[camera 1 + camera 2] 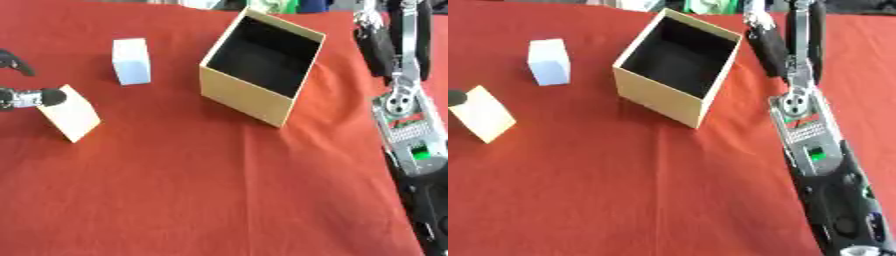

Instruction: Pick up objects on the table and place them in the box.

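Note:
A tan box (pixel 241 95) with a black inside stands open at the upper middle of the red cloth. To its left is a white block (pixel 131 61), upright. Further left a tan block (pixel 72 115) stands tilted on an edge. My left hand (pixel 33 97) comes in at the left edge and is above that block; most of the hand is out of view. My right hand (pixel 767 40) is raised past the box's right wall, holding nothing.
My right arm (pixel 811 145) reaches over the right side of the table, from the lower corner up to the box. The red cloth (pixel 219 200) spreads across the front and middle.

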Controlling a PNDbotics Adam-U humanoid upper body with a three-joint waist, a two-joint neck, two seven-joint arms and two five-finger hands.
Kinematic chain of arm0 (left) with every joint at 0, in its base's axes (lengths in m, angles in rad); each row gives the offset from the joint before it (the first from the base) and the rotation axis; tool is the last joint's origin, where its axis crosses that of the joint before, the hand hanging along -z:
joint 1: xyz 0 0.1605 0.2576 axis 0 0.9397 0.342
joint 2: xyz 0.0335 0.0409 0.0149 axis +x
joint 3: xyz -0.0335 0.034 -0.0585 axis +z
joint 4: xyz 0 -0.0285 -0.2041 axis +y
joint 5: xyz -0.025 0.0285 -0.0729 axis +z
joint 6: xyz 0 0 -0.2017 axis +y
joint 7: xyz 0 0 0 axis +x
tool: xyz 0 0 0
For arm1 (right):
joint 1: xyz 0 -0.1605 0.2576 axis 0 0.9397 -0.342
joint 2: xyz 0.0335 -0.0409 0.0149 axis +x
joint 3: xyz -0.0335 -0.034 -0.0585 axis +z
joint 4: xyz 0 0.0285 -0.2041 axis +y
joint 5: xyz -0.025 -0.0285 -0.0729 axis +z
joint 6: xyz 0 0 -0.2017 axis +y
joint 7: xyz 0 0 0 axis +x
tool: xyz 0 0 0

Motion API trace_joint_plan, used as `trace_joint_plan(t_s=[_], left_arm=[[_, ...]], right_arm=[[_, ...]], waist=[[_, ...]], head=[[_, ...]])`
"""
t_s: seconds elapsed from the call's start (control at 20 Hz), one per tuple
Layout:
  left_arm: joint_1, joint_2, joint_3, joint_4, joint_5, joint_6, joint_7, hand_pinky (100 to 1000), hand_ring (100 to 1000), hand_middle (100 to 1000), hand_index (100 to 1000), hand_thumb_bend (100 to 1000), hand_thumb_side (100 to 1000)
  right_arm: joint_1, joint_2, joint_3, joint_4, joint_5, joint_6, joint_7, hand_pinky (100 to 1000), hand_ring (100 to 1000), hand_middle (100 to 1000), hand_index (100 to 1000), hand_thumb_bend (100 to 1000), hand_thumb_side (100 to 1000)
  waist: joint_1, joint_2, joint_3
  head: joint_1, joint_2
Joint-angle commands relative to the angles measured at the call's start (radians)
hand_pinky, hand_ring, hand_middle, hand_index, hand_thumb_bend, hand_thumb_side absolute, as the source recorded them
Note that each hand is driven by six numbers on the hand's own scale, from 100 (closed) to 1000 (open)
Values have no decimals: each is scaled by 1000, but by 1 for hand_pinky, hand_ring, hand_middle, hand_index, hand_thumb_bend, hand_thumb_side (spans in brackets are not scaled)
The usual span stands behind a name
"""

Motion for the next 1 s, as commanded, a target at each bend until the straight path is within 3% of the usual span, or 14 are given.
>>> trace_joint_plan(t_s=[0.05, 0.3, 0.55, 0.9, 1.0], left_arm=[[-26, 6, 4, 21, 12, 2, 19, 812, 1000, 898, 898, 724, 1000], [-31, -11, 2, 57, 39, -2, 31, 807, 995, 861, 925, 709, 1000], [-40, -26, -1, 96, 16, -4, 42, 813, 992, 869, 941, 757, 1000], [-52, -48, -3, 137, -35, -37, 26, 811, 985, 892, 947, 685, 1000], [-55, -53, -4, 147, -42, -41, 23, 814, 989, 900, 946, 639, 941]], right_arm=[[-7, -19, -2, -19, -7, 0, 0, 799, 749, 727, 1000, 100, 811], [-7, -18, -2, -19, -9, 0, 0, 799, 749, 726, 1000, 100, 812], [-7, -15, -1, -19, -12, 0, 0, 798, 748, 726, 1000, 100, 813], [-8, -15, -1, -19, -20, -2, -2, 796, 745, 723, 1000, 100, 817], [-8, -14, -1, -19, -22, -3, -3, 795, 744, 721, 1000, 100, 816]], waist=[[4, -20, -2], [3, -18, -5], [2, -16, -7], [1, -13, -12], [1, -13, -13]], head=[[3, -2], [5, 1], [9, -2], [16, -5], [18, -6]])
